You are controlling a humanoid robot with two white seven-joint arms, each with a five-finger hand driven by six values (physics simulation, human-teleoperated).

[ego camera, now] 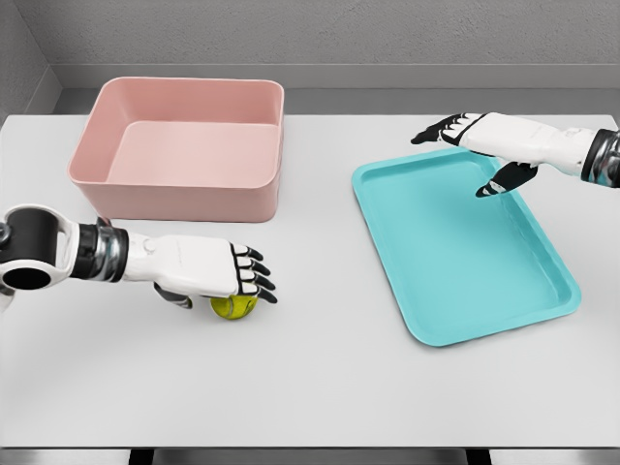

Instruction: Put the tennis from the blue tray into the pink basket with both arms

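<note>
While right hand hovers, left hand covers tennis ball.

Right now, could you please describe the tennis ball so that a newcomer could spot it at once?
Start at the pink basket on the white table, then look just in front of it. There, under the left robot hand, sits the tennis ball, the only small yellow-green round thing in sight.

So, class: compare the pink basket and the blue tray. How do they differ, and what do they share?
The pink basket has tall walls; the blue tray is shallow with a low rim. The basket sits square to the table edge at the far left; the tray lies angled on the right. Both are rectangular, round-cornered and hold nothing.
</note>
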